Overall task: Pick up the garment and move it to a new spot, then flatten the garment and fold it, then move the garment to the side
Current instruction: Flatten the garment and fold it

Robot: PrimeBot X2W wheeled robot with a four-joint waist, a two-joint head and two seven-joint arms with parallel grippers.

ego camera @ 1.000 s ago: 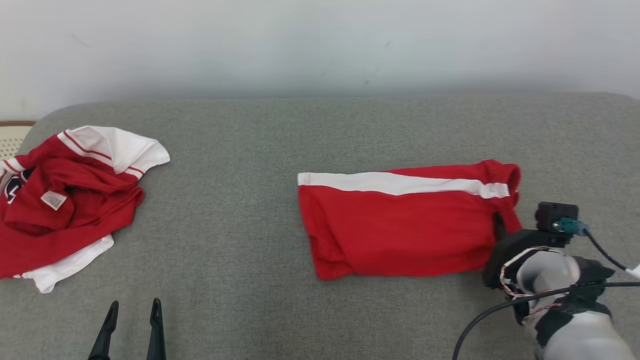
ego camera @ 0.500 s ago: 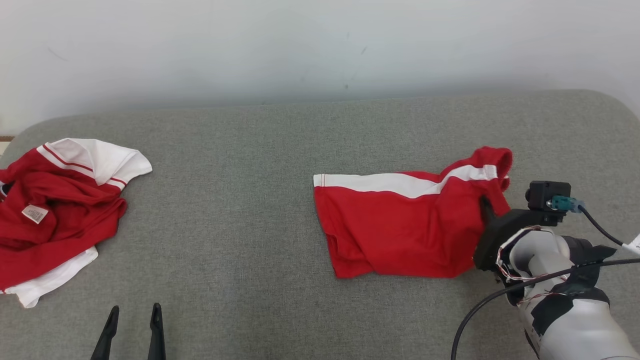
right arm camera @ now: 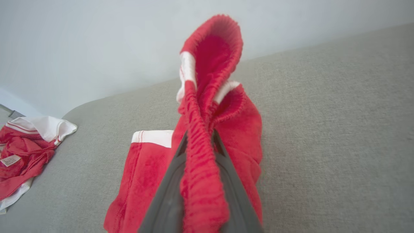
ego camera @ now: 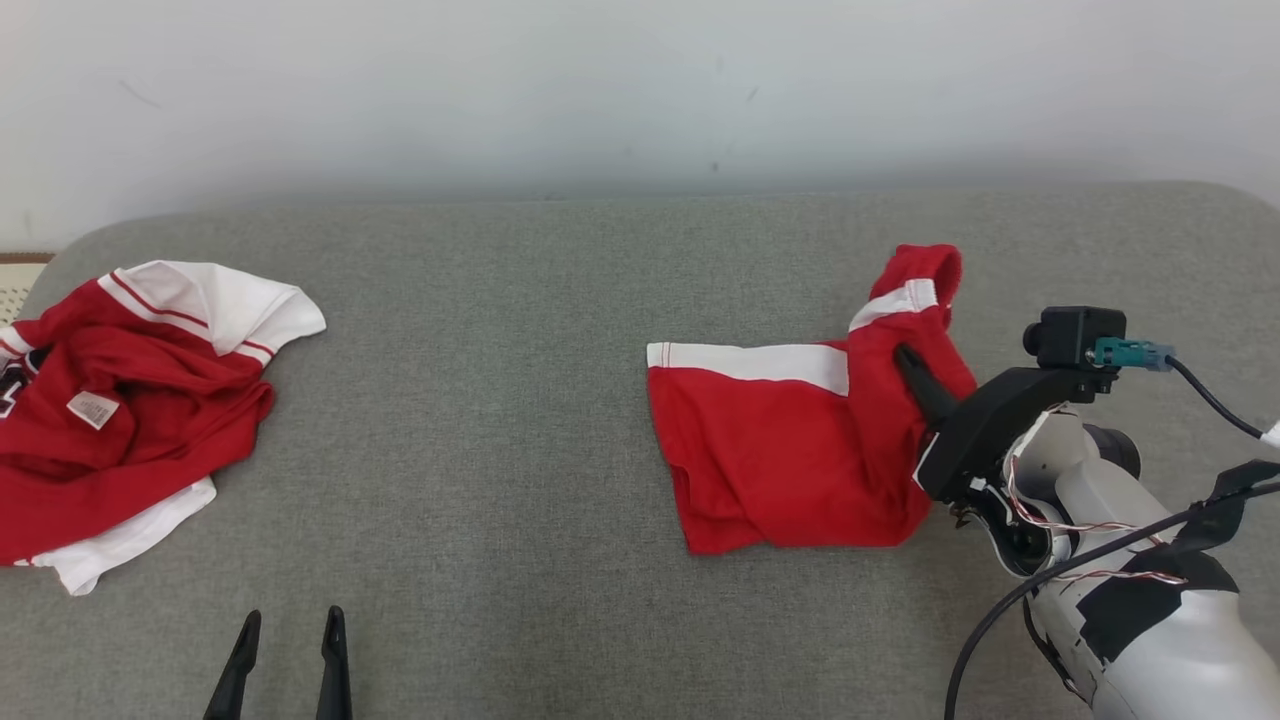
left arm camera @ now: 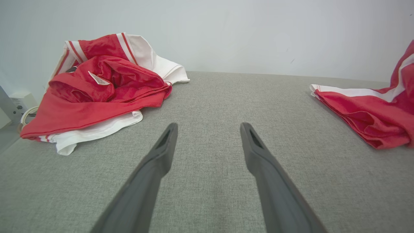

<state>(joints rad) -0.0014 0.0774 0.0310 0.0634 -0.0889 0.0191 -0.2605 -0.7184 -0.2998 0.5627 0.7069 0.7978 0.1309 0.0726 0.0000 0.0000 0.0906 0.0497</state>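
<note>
1. Right gripper [right arm camera: 198,139]: fingers pressed together on the ribbed elastic band of the red garment [ego camera: 770,440]. The tips are buried in cloth. In the head view one dark finger [ego camera: 915,372] shows, and the other is hidden behind the fabric.
2. The garment's right end is pulled up off the grey cushion [ego camera: 480,300], with the ribbed opening standing above the fingers. The left part lies folded on the cushion, right of centre, with a white stripe [ego camera: 745,362] along the far edge. The underside of the lifted part is hidden.
3. Left gripper [left arm camera: 208,127]: fingers spread apart with nothing between them. It sits low over the bare cushion at near left, well apart from both garments. Its base is cut off by the bottom edge.
4. Crumpled red-and-white garment [ego camera: 150,420] at far left on the cushion, partly cut off by the left edge in the head view.
5. Small white tag [ego camera: 93,408] on that pile; the print is too small to read. Dark print [ego camera: 6,385] at the frame edge is cut off and unreadable.
6. Right forearm [ego camera: 1160,620] is pale with cables and is cut off at lower right. The black wrist camera [ego camera: 1070,335] has a teal plug.
7. Pale box [left arm camera: 19,98] at the left edge of the left wrist view; hard to make out.
</note>
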